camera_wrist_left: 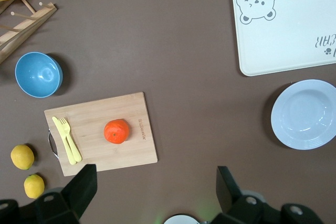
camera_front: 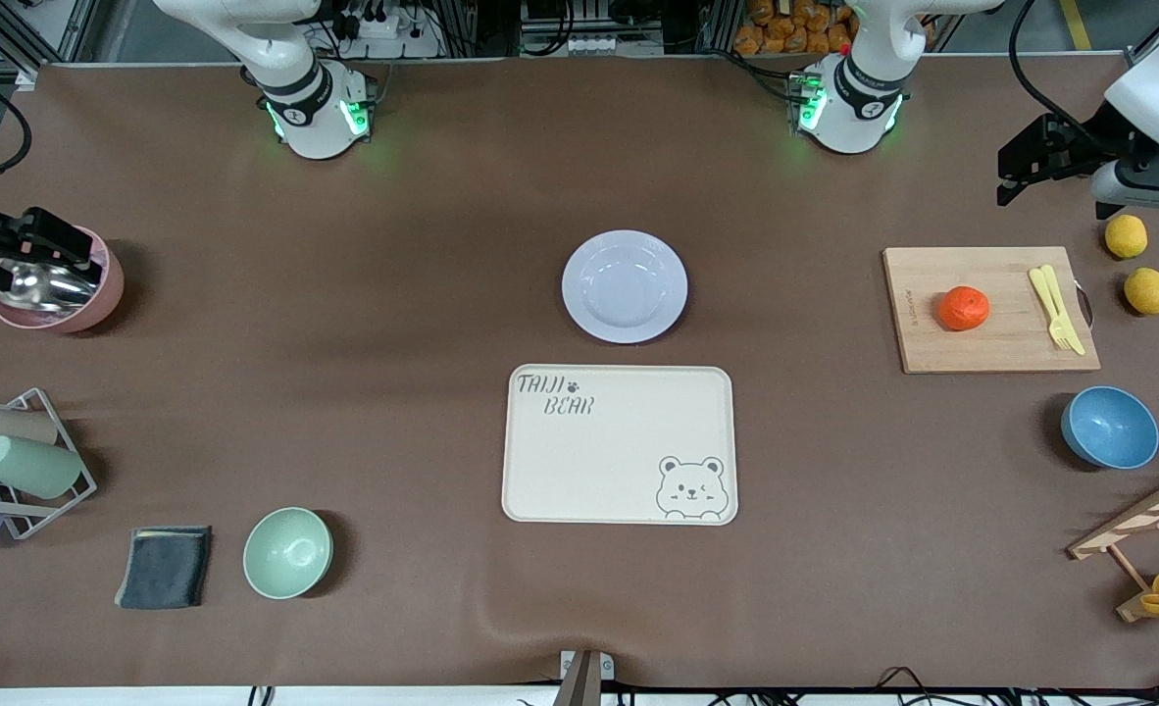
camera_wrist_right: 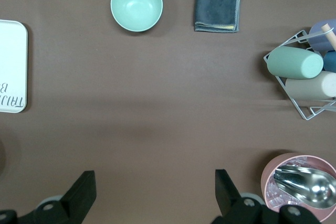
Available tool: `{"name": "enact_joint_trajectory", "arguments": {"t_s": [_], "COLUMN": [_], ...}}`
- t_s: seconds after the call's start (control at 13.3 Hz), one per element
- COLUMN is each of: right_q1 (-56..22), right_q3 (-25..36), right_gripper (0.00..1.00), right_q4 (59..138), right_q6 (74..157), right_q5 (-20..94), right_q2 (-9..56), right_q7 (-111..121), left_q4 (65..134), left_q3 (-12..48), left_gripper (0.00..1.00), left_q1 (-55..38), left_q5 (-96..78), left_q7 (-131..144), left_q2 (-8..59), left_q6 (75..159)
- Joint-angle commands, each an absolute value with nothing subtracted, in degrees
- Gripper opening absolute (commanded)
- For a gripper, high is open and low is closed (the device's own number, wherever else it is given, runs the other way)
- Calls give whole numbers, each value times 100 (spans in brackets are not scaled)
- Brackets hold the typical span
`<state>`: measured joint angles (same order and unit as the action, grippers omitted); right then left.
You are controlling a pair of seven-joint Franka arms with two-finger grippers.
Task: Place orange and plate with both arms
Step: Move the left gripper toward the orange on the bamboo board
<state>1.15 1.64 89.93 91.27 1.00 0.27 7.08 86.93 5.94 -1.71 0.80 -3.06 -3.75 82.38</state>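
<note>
The orange (camera_front: 963, 308) sits on a wooden cutting board (camera_front: 991, 343) toward the left arm's end of the table; it also shows in the left wrist view (camera_wrist_left: 116, 131). The pale lavender plate (camera_front: 625, 286) lies at the table's middle, just farther from the front camera than the cream bear tray (camera_front: 619, 443), and also shows in the left wrist view (camera_wrist_left: 306, 114). My left gripper (camera_front: 1031, 162) is open and empty, up high beside the board's corner (camera_wrist_left: 156, 184). My right gripper (camera_front: 21, 250) is open and empty, high over the pink bowl (camera_front: 55, 289), with bare table between its fingers (camera_wrist_right: 155, 187).
A yellow fork (camera_front: 1056, 309) lies on the board. Two yellow fruits (camera_front: 1126, 236) and a blue bowl (camera_front: 1110, 428) sit near it. A green bowl (camera_front: 287, 552), grey cloth (camera_front: 165, 566), cup rack (camera_front: 21, 461) and wooden rack (camera_front: 1143, 529) stand at the table's ends.
</note>
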Motion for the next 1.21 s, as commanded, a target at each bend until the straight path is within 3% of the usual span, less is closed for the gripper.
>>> {"name": "enact_joint_trajectory", "arguments": {"t_s": [0.0,0.38,0.75,1.13], "right_q1": [79,62,79,79], "right_q3": [193,185,193,202], "right_gripper": [100,100,100,100], "right_q4": [9053,9079,9184,9369], "right_q6": [9079,9079,9009,8991], "right_q5": [18,35,184,729], "right_q2": [-70,-44,-18,166], "right_q7": [694,659,659,642], "left_q4": [8666,8771,9517,10572], "left_q3": [615,572,571,580], "left_gripper": [100,100,100,100], "left_q1": [-193,-149,183,360], "left_q5": [175,211,624,562], "left_q7": [-299,-202,-62,-79], "left_q2": [-431,-335,-123,-307], "left_q6": [8130,8121,8261,9096]}}
